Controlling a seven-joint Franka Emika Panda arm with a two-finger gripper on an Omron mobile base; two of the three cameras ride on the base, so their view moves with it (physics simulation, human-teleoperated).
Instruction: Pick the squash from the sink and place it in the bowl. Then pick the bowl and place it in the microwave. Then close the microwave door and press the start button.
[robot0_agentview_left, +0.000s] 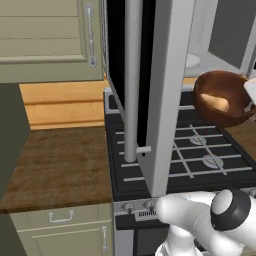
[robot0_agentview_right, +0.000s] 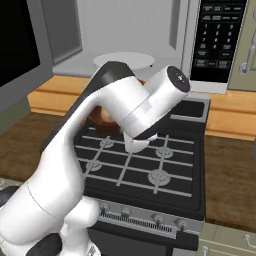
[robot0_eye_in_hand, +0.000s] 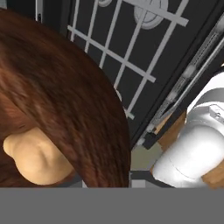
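Holding the bowl (robot0_agentview_left: 223, 97) aloft over the stove (robot0_agentview_left: 200, 150) in my clenched gripper (robot0_agentview_left: 248, 106), I noted the squash (robot0_agentview_left: 216, 103) inside, long axis lying across the tilted bowl, fingertips cut off at frame edge.

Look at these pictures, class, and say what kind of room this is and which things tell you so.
A home kitchen, rendered. Signs: a black stove with burner grates, a microwave with its door swung open, and pale cabinets over a wooden counter.
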